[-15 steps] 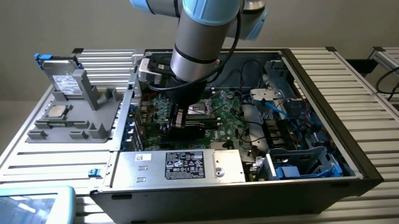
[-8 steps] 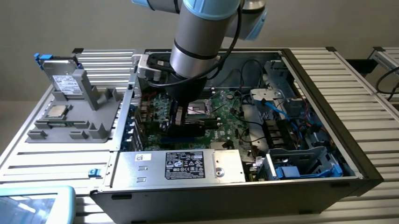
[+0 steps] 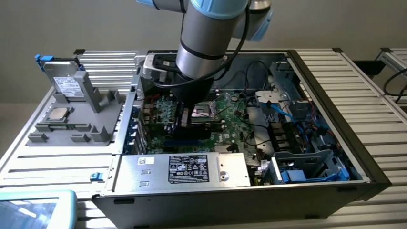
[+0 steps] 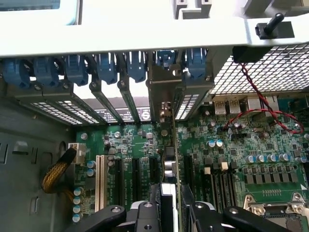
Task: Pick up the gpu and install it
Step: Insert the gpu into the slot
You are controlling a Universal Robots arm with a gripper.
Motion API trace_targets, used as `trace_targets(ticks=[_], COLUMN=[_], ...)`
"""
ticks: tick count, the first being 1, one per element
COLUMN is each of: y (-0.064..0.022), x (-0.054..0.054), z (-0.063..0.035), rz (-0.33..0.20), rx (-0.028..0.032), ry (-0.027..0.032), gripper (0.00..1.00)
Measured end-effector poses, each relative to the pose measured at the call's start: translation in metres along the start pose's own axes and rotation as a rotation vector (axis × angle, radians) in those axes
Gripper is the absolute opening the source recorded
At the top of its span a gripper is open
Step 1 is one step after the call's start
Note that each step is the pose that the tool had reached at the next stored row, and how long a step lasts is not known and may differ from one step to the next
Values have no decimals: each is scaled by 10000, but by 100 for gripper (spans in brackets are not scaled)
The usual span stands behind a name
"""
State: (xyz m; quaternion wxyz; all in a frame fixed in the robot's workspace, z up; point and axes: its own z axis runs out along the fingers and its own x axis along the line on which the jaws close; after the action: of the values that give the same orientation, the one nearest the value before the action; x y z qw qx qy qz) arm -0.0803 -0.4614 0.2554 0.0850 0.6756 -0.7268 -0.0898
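Inside the open computer case [image 3: 222,205], over the green motherboard [image 3: 235,102], the gripper [image 4: 169,195] is pinching the gpu [image 4: 174,145] between its two black fingers [image 4: 155,195], one pressing on each face of the card. In the wrist view the gpu is standing on edge, its thin green board lying in line with the black expansion slots [image 4: 136,179]. Its silver end bracket [image 4: 161,89] is sitting against the case's rear wall, among the row of blue slot latches [image 4: 104,67]. Whether the card's lower edge is sitting fully in a slot, I cannot tell.

In the exterior view the arm [image 3: 203,43] is reaching down from above into the case, toward the exterior view's left side of the board. A silver power supply [image 3: 184,169] with a dark label is lying along the near side of the case. Outside the case, at the exterior view's left, a gray holder [image 3: 95,102] is carrying a silver drive [image 3: 66,83] with a white label and a processor chip [image 3: 59,113]. A twisted red wire [image 4: 260,104] is looping over the motherboard beside the card.
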Motion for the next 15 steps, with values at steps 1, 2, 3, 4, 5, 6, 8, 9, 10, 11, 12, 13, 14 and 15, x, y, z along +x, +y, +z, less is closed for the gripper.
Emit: trace_targets(ticks=[1,2,3,4,5,6,8,9,10,11,12,13,14,15], y=[-1,-2,-2,-2,-2,-3,-3,-3,-2,-2,-2,-2,-2,-2], x=[0,-1,-1,-1,-2,-3,-3,-3,-3,-3,-3,-3,-6,-7], z=[0,1,1,1,1,1,1,1,1,1,1,0,1,1], rz=[-1,-1,-1,-1,-12,-65,-283,-304,-303,-303,-303,-306,-327,-353], rx=[1,2,2,2,2,3,2,2,3,2,3,2,3,2], ry=[-1,-3,-4,-4,-1,11,67,73,73,74,74,75,79,86], gripper=[28,28,28,28,28,28,28,28,28,28,28,28,28,28])
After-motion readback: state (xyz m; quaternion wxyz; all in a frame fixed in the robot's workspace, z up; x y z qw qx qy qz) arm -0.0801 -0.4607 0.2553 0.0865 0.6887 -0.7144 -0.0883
